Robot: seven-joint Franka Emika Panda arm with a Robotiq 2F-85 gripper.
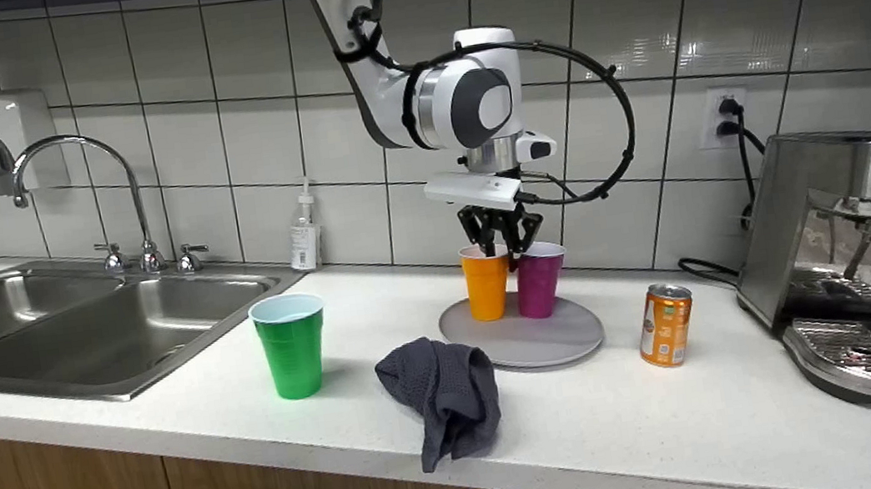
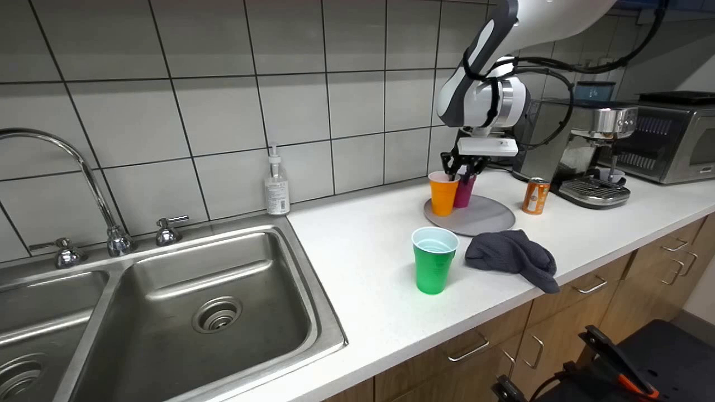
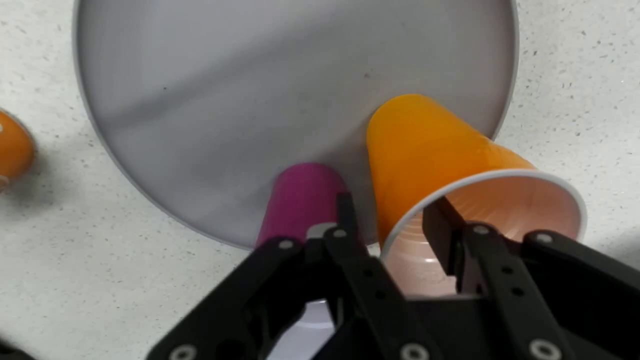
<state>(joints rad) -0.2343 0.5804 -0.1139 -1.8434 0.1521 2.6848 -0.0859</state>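
Lying right of center in an exterior view, the round gray plate [image 1: 554, 342] extends below the gripper [image 3: 392, 212], whose parted fingers, grasping nothing, straddle the wall of the orange plastic cup [image 3: 425, 155]; this and the magenta plastic cup [image 3: 305, 200] stand on the plate. Release appears in hand; the next move calls for straight upward withdrawal.

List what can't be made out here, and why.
Purple cup: in the wrist view, the gripper hides most of its rim; in an exterior view, the orange cup hides one side.
Orange can: wrist view, cut off by the left edge.
Pump bottle: both exterior views, label print too small to read.
Sink: both exterior views, cut off by the left edge.
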